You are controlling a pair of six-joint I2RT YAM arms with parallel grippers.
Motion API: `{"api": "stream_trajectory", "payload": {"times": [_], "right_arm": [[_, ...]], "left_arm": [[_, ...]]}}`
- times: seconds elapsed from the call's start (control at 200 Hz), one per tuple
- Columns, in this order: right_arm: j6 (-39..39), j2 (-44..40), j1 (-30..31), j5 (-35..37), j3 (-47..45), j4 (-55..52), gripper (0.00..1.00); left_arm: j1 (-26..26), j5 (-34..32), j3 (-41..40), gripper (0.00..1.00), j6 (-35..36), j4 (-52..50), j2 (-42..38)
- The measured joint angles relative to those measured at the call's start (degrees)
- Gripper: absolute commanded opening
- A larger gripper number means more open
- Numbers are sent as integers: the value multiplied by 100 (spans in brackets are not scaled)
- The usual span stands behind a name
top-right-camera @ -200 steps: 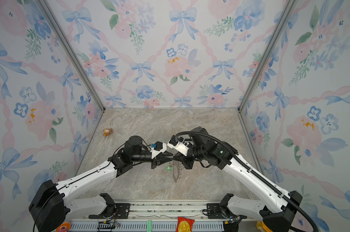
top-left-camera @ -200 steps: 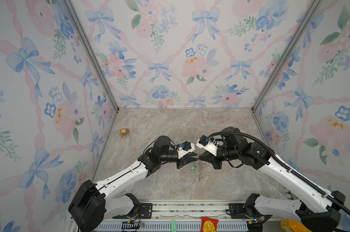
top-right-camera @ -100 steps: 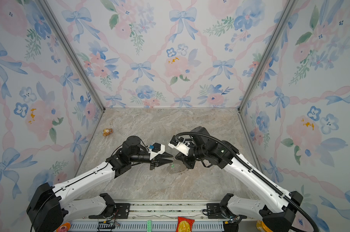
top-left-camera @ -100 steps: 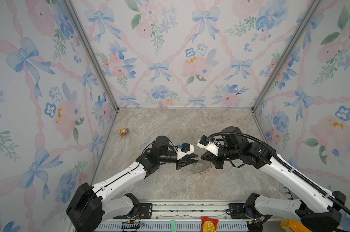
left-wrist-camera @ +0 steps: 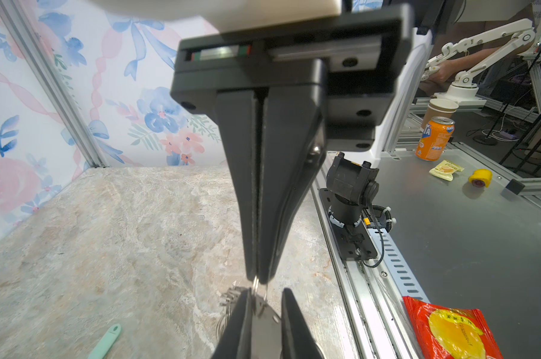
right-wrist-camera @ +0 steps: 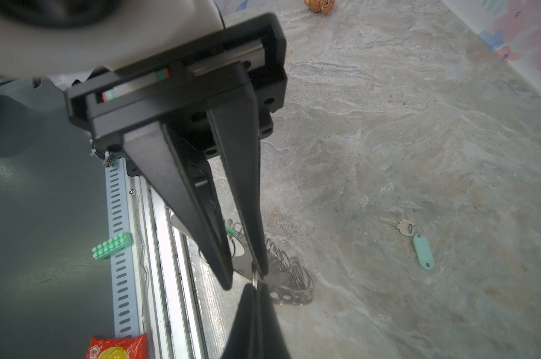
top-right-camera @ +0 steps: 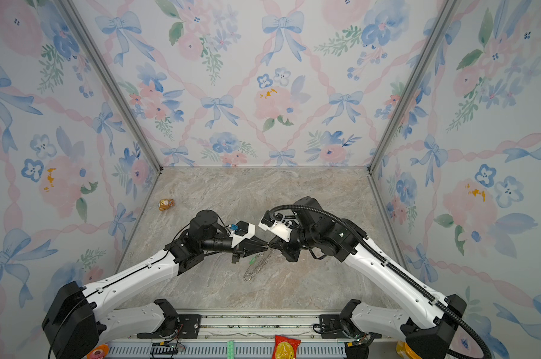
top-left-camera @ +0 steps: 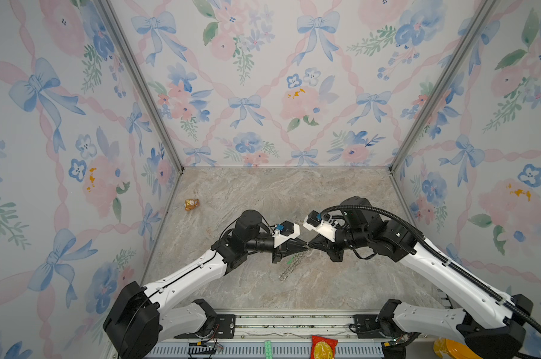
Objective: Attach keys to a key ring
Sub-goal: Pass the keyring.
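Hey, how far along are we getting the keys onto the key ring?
Done: the right gripper grips the key ring. In hand: the left gripper is closing on its edge. Left: the mint-tagged key lies loose on the table; whether the green key is attached is unclear.

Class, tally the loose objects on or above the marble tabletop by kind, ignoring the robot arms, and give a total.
Keys: 2 (mint-tagged key, green key)
Key ring: 1
Bear figurine: 1
Total: 4
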Motion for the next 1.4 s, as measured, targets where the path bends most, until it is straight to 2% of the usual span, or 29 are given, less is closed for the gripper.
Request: {"api": "stream_trajectory", "payload": {"times": [0.17,0.25,0.325,0.48,0.545,0.69,0.825,0.895,1.025,1.4], "right_arm": [[0,0,0,-90,-13,-2,0],[0,0,0,-92,-22,-2,0],[2,-2,-4,-87,-42,4,10],[22,-297,-179,-144,-306,354,43],[140,-686,-391,-146,-656,662,46],[433,-1499,-619,-72,-1569,1482,43],[680,-1576,-619,-76,-2046,2070,39],[776,-1561,-623,-323,-2249,2343,39],[894,-1672,-564,-798,-2544,2924,37],[909,-1759,-579,-1121,-2769,3488,28]], "left_arm": [[0,-55,2,0,-31,-2,15],[0,-63,2,0,-33,-2,33],[0,-79,4,0,-33,-7,44],[0,-256,4,0,-46,-46,50],[0,-387,-2,0,-87,4,50],[0,-669,-87,0,-216,184,2],[0,-774,-151,0,-304,304,-79],[0,-776,-155,0,-341,363,-92],[0,-748,-157,0,-382,461,-118],[-2,-385,-179,0,-470,573,-299]]}}
